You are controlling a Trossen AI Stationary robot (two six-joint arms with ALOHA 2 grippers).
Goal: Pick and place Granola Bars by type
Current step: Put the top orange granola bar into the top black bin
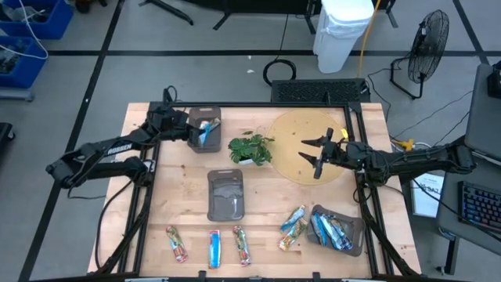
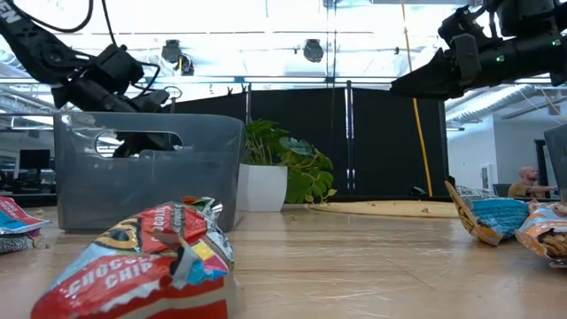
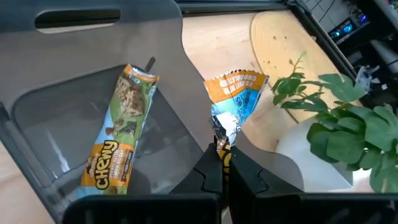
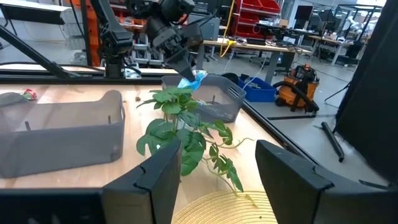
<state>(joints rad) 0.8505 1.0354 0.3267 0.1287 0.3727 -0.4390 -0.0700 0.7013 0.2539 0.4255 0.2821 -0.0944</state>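
My left gripper [image 1: 190, 131] is shut on a blue-and-orange granola bar [image 3: 234, 98] over the grey tray [image 1: 214, 114] at the table's far left. A green-tan bar [image 3: 118, 138] lies flat on that tray's floor. My right gripper [image 1: 318, 154] hangs open over the round wooden mat [image 1: 291, 129], touching nothing. Three bars [image 1: 214, 248] lie in a row near the table's front edge, and two more [image 1: 293, 223] lie beside the right-hand tray [image 1: 356, 235], which holds several blue bars. My left gripper pinches the bar between its two fingertips. The fingers slant down from the table's left side and lie along the bar. The bar sticks out past them, tilted up, over the tray's wall on the plant side; whether it touches the wall I cannot tell.
A small leafy plant in a white pot [image 1: 250, 149] stands just right of the far-left tray, close to the held bar. A third grey tray [image 1: 225, 196] sits mid-table. Bare wood lies between the trays and along the left edge.
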